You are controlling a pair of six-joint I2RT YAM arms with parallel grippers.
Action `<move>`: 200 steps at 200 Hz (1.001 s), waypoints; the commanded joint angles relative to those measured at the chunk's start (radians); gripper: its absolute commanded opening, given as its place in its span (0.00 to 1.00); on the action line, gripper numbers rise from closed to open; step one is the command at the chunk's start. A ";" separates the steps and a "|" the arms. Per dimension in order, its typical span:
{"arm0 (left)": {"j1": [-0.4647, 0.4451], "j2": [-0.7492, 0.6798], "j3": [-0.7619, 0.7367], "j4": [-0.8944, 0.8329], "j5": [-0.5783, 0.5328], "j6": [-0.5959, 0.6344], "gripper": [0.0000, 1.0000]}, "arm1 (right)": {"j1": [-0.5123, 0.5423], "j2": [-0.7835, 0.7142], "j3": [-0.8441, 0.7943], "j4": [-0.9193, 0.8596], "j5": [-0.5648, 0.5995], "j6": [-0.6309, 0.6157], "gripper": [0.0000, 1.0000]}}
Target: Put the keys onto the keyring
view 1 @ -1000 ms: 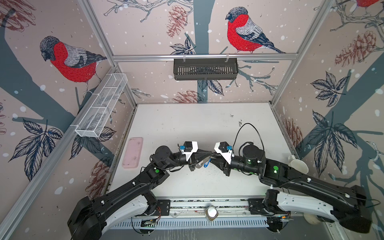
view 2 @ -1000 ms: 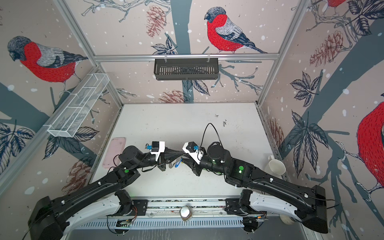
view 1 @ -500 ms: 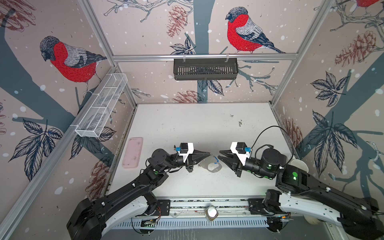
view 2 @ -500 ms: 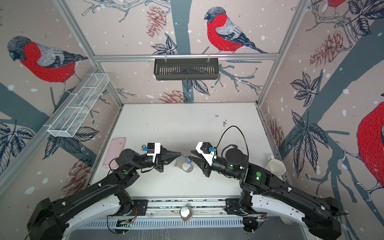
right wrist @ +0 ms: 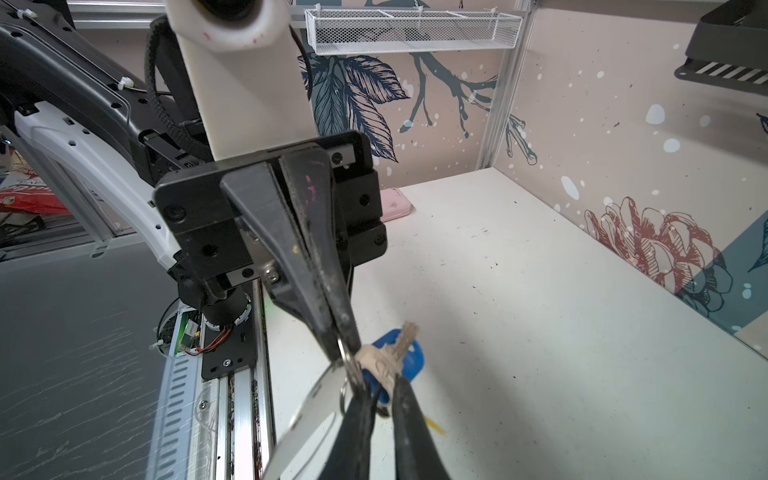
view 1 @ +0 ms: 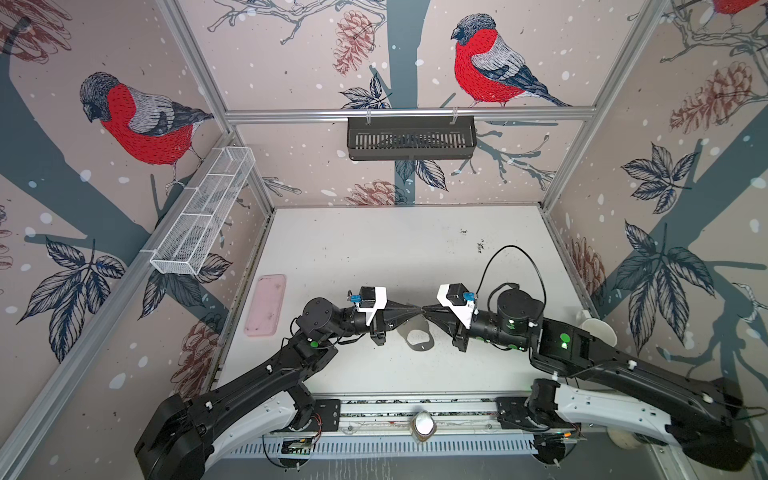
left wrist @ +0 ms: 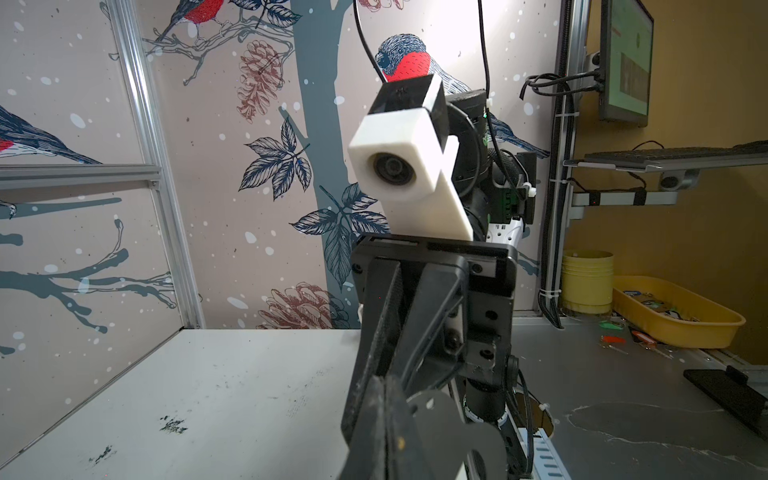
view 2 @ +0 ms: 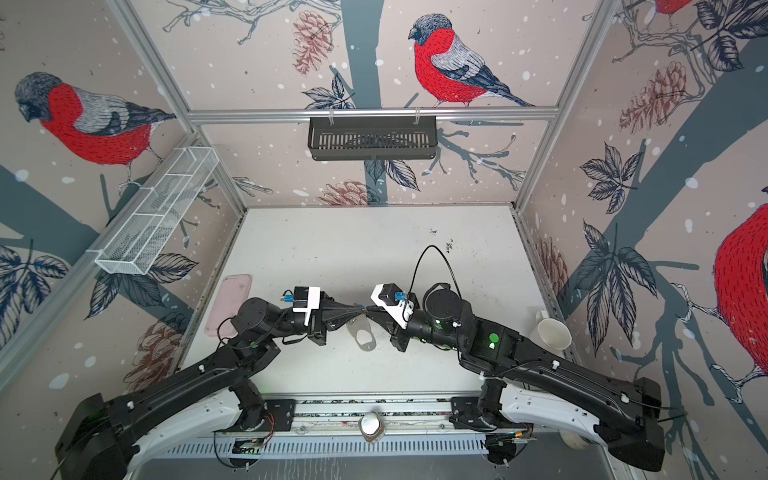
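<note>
Keyring [right wrist: 316, 399] hangs mid-air at 6 o'clock under left gripper [view 1: 417, 311], whose closed fingers clamp its edge. Right gripper [right wrist: 379, 384] is back in from 3 o'clock, fingers narrowing around blue-tagged key [right wrist: 384, 363]; can't tell if gripped. Threading retry likely.

A pink tray [view 1: 266, 305] lies at the left edge of the white surface [view 1: 395, 249]. A white wire basket [view 1: 203, 216] hangs upper left, a black slotted basket [view 1: 411, 139] top centre, and a white mug [view 2: 552, 334] stands at right.

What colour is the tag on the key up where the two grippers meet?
Blue. The tag shows best in the right wrist view.
</note>
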 commanded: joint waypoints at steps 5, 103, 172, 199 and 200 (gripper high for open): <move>0.003 0.011 0.004 0.067 0.035 -0.019 0.00 | 0.002 0.004 0.009 0.066 -0.020 -0.007 0.13; 0.004 -0.007 -0.007 0.057 0.020 -0.005 0.00 | 0.014 -0.046 -0.011 0.060 -0.078 0.002 0.36; 0.007 -0.015 -0.008 0.056 0.031 -0.003 0.00 | 0.018 -0.061 -0.009 0.061 0.004 0.001 0.23; 0.006 -0.012 -0.006 0.060 0.042 -0.008 0.00 | 0.017 -0.044 0.004 0.056 -0.001 -0.005 0.18; 0.006 -0.012 -0.005 0.060 0.043 -0.008 0.00 | 0.017 -0.043 0.004 0.056 -0.002 -0.007 0.18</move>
